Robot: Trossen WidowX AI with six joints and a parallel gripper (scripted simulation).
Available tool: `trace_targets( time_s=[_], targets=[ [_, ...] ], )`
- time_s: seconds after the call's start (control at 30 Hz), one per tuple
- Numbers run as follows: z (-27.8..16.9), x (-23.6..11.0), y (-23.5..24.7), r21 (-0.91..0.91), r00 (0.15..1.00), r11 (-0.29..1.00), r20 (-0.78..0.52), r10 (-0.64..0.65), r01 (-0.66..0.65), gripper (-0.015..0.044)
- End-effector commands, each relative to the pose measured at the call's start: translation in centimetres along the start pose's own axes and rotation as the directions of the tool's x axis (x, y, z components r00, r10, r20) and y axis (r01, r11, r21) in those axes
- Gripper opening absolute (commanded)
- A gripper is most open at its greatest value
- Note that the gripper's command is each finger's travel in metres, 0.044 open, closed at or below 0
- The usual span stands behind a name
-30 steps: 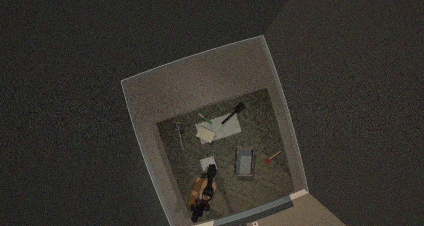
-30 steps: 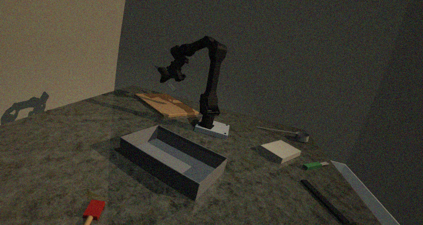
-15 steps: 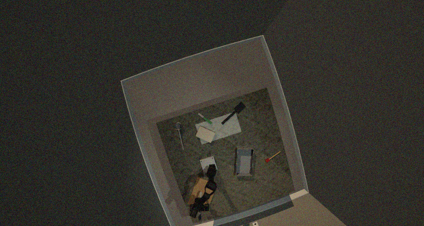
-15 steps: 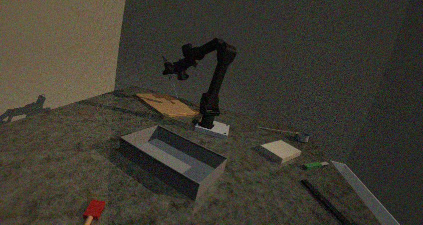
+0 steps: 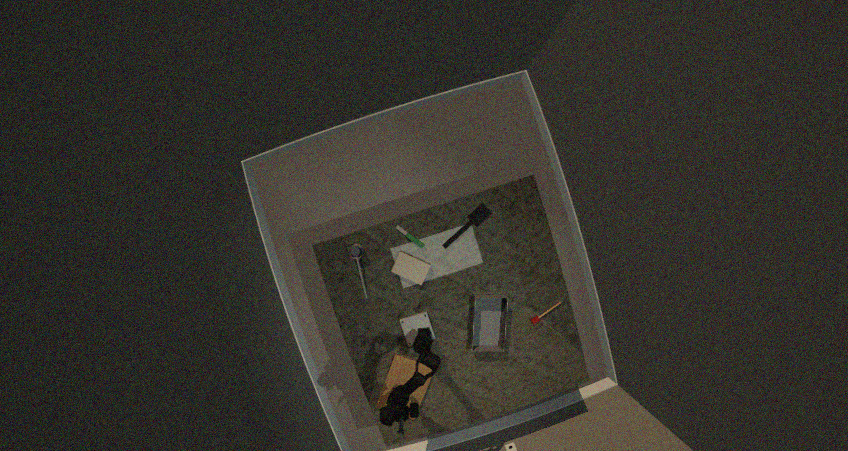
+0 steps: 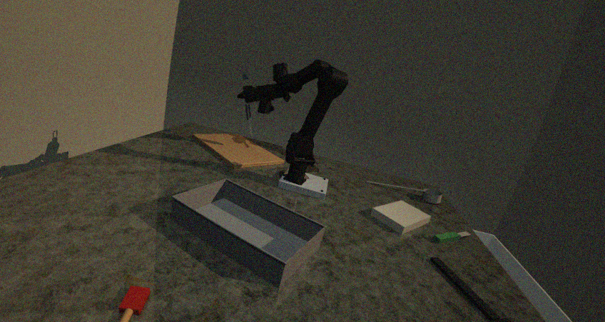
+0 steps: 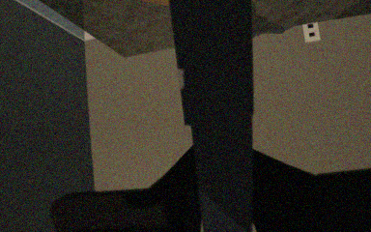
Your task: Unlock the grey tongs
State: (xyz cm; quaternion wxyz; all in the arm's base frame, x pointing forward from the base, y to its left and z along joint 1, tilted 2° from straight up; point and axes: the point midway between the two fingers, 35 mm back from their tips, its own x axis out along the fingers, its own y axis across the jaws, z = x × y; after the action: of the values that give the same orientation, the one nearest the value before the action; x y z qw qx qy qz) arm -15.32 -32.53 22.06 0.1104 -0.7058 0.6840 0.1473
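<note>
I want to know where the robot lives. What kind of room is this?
Probably a kitchen worktop: a mottled stone-look counter holds a grey roasting tin and a wooden board. The gripper grips grey tongs above the board.

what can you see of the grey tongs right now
The grey tongs are off the roasting tin, held in the air by the shut gripper above the far end of the wooden board. In the exterior view they look like a thin grey strip hanging roughly upright, tips down, touching only the gripper. The wrist view shows them as a dark band. Whether the arms have sprung open cannot be told.
</note>
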Motion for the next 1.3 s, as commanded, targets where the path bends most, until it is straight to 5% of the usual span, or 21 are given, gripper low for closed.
trace_targets(
  time_s=[0.0,1.27],
  targets=[
    [-0.2,-0.3,-0.2,-0.006,1.0,1.0,-0.017,-0.003,0.003,-0.015],
    [0.3,0.8,0.2,0.016,0.999,1.0,0.052,0.0,-0.001,-0.015]
  ],
)
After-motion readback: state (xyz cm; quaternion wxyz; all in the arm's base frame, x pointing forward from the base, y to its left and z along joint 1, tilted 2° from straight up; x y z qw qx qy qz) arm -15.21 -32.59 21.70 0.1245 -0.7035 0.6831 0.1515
